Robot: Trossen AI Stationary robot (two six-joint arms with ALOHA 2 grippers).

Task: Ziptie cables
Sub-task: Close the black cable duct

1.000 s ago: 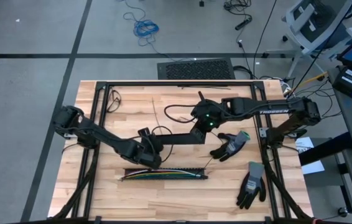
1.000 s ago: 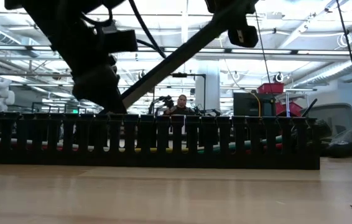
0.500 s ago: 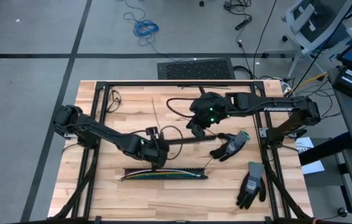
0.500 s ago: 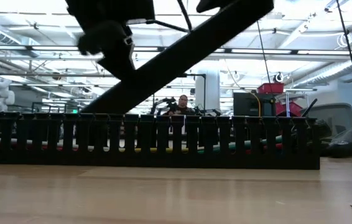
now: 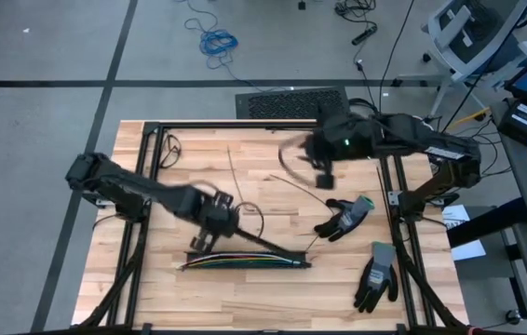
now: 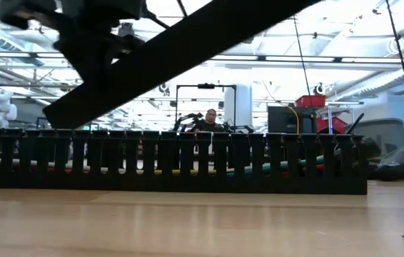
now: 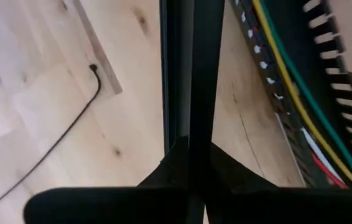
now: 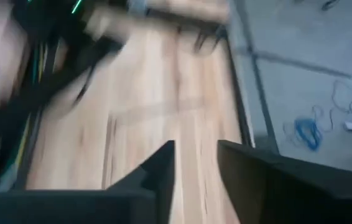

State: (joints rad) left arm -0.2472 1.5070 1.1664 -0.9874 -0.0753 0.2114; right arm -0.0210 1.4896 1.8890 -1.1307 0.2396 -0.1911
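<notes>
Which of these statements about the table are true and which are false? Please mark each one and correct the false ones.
1. The cables lie inside the black slotted strip near the table's front edge. True.
2. The left gripper is shut on a long black bar. True; the left wrist view shows the bar clamped between its fingers.
3. The right gripper is gripping a work glove. False; it holds nothing and hangs over the back of the table, with a gap between its fingers in the right wrist view.
4. Only one glove is on the table. False; one glove lies right of the middle and a second glove lies nearer the front right corner.
</notes>
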